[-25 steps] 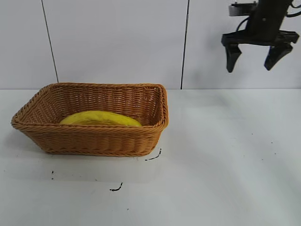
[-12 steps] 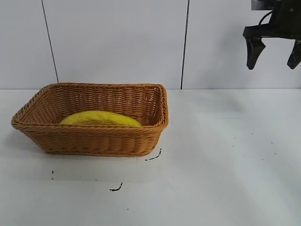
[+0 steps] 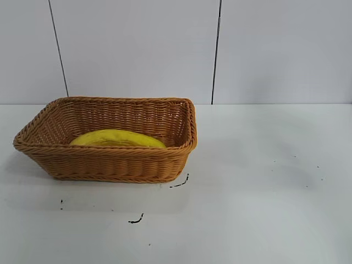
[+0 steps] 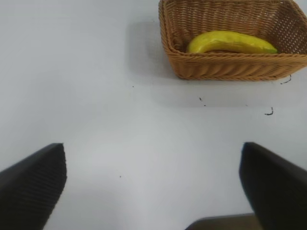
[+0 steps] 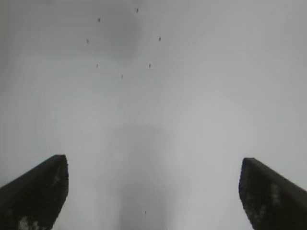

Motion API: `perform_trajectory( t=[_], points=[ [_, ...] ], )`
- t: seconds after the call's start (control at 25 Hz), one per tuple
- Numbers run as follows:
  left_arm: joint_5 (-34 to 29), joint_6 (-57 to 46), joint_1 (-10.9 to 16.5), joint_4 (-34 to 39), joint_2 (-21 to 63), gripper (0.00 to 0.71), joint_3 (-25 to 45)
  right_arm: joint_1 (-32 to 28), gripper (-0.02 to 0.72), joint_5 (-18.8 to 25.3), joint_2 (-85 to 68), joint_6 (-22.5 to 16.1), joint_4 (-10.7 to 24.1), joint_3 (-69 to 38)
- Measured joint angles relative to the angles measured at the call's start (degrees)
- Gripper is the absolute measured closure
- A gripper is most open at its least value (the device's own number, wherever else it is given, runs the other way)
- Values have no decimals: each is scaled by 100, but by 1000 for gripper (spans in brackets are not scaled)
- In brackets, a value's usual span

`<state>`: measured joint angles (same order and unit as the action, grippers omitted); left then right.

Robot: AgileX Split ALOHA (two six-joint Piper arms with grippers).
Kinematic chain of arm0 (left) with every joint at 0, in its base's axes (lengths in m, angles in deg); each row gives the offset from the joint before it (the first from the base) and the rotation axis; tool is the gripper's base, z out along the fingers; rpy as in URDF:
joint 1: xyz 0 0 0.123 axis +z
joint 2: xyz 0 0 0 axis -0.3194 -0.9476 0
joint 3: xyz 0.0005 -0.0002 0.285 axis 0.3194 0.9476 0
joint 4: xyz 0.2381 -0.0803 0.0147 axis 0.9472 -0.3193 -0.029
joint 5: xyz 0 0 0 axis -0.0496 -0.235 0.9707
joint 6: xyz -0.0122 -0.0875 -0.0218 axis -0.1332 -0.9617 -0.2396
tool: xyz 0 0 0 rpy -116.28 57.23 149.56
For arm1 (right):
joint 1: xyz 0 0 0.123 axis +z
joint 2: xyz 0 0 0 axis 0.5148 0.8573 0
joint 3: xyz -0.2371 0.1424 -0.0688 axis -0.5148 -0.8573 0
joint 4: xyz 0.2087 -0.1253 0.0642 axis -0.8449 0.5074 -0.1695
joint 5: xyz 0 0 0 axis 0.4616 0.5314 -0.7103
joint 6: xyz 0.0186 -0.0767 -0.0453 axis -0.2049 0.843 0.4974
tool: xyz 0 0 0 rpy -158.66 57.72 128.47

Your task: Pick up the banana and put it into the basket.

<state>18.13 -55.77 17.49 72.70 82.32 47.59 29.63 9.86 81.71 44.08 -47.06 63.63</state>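
The yellow banana (image 3: 117, 138) lies inside the tan wicker basket (image 3: 110, 163) at the table's left; the left wrist view shows the banana (image 4: 230, 42) resting along the basket's (image 4: 225, 71) near wall. Neither arm appears in the exterior view. My left gripper (image 4: 153, 191) is open above bare white table, well away from the basket, with nothing between its fingers. My right gripper (image 5: 153, 191) is open too, over bare table with only small dark specks under it.
Small black marks (image 3: 179, 183) dot the white table (image 3: 264, 192) in front of the basket. A pale panelled wall (image 3: 220, 49) rises behind the table. Bare table stretches to the right of the basket.
The right arm, seen open high at the upper right, has moved right and out of the exterior view. Basket and banana have not moved.
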Motion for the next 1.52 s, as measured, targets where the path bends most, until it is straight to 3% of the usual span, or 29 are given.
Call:
perform_trajectory(
  t=[0.24, 0.4, 0.68, 1.52],
  points=[
    [0, 0, 0, 0, 0, 15, 0, 0, 14, -527, -2282, 0, 0, -1452],
    [0, 0, 0, 0, 0, 15, 0, 0, 14, -996, -3723, -44, -28, -1679],
    [0, 0, 0, 0, 0, 15, 0, 0, 14, -1041, -5375, -101, -47, -1819],
    [0, 0, 0, 0, 0, 15, 0, 0, 14, -1040, -6025, -101, -23, -1823]
  ],
)
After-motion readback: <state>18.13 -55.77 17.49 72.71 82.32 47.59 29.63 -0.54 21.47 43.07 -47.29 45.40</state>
